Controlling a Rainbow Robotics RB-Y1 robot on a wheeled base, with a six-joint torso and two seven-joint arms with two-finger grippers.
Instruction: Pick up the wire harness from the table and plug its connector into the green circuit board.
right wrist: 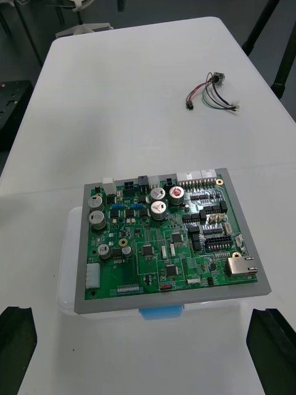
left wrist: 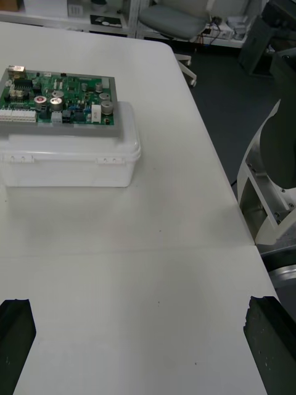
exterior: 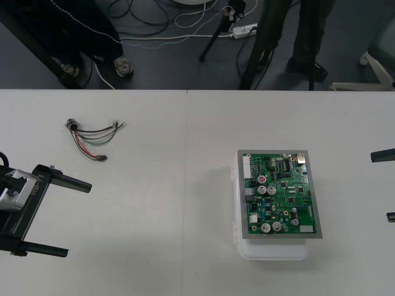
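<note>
At the table's left edge, the left gripper [exterior: 79,219] hovers with its jaws spread wide, nothing between them. In the left wrist view its two black fingers [left wrist: 15,336] stand at the bottom corners over bare table [exterior: 154,216]. At the right edge, the right gripper [exterior: 386,185] holds its jaws just as wide and just as empty, with its fingers [right wrist: 274,345] far apart in the right wrist view.

There are two grippers, one wire harness, one green circuit board and one white base.

The wire harness [exterior: 92,139] lies loose on the left half of the table, near the far edge and well apart from both grippers and from the board. It has a few thin wires in red, black and green. Its long axis runs on a slant: the round metal socket [exterior: 72,125] points toward the far left corner, and the small black plug [exterior: 100,158] lies at the end nearer the robot and a little further right. The right wrist view shows the harness [right wrist: 209,95] beyond the board, flat on the table.

The green circuit board [exterior: 281,194] sits on the right half of the table, flat on top of the white base [exterior: 271,250], a box-like tub. Its longer side runs from the far edge toward the near edge. No wire is plugged into it.
</note>
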